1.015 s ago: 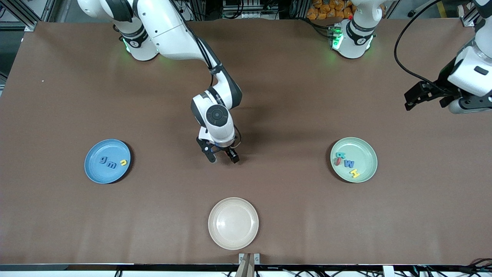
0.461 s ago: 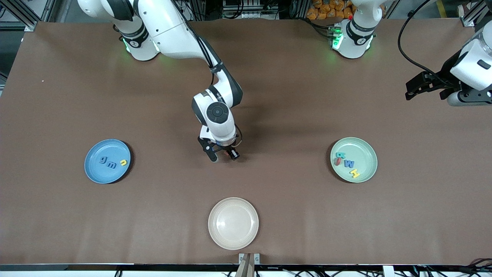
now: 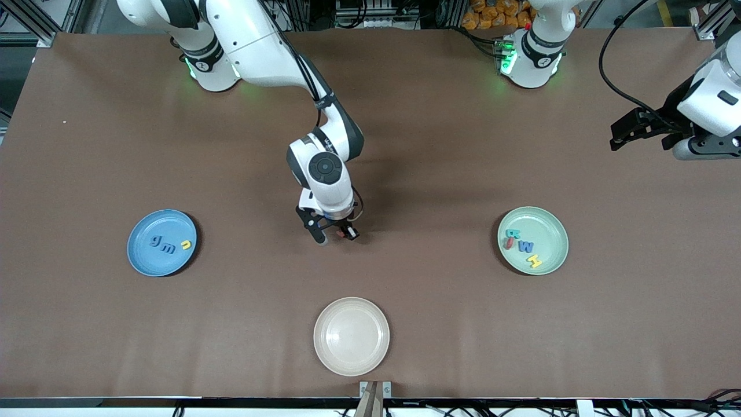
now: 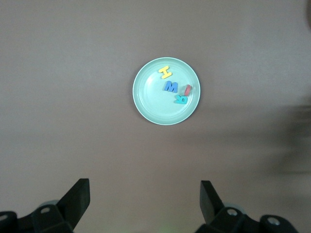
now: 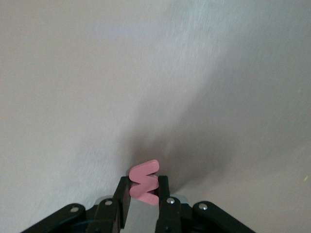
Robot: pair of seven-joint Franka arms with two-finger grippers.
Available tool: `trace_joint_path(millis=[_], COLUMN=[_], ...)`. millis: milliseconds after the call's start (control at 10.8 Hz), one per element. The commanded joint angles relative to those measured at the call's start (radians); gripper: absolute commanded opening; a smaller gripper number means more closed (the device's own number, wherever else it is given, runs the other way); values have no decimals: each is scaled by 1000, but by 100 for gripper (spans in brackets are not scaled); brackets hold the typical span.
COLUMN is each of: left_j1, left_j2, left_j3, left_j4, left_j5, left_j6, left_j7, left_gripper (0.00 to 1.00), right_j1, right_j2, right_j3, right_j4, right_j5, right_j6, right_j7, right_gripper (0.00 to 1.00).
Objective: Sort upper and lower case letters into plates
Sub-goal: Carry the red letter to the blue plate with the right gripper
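My right gripper [image 3: 334, 235] is low over the table's middle and shut on a pink letter [image 3: 343, 234]. In the right wrist view the fingers [image 5: 162, 190] pinch this zigzag pink letter [image 5: 144, 179]. The blue plate [image 3: 145, 259] lies toward the right arm's end and holds two blue letters [image 3: 162, 243] and a yellow letter [image 3: 185, 245]. The mint plate [image 3: 551, 231] lies toward the left arm's end and holds a teal, a red, a blue and a yellow letter [image 3: 533, 261]. My left gripper [image 3: 624, 134] waits open and empty, high over that end, and looks down on the mint plate [image 4: 146, 104].
An empty cream-beige plate [image 3: 351, 336] lies nearer to the front camera than my right gripper, close to the table's front edge. The brown table [image 3: 440, 174] is bare between the plates.
My right gripper's fingers have closed on the pink letter. My left arm moved a little toward the table's back edge, then held still.
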Motion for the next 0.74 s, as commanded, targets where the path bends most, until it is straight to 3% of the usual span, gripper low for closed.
trace_joint_path(millis=[0,277,369,646], left_j1=[10,10,9,9], left_j2=[-8,1,3,3], left_j3=[-6,-6,-6,-9], left_j4=[-2,-2,-2,-2], left_j5=[-20,-18,-18,-18], left_j6=[-9,-9,-9,-9], left_j7=[7,4,2,2], left_gripper=[100,100,100,100], right_j1=[-43,-167,-198,-203], right_j2=[-105,-190,-227,-394], right_j3=[-34,-36,-37,-146], right_j4=[-44,-88,-146,-438], right_j5=[-2,-1,-4,-15], right_j6=[-103,-251,-249,-174], right_j7=[-129,-361,-460,-846], right_gripper=[0,0,0,0])
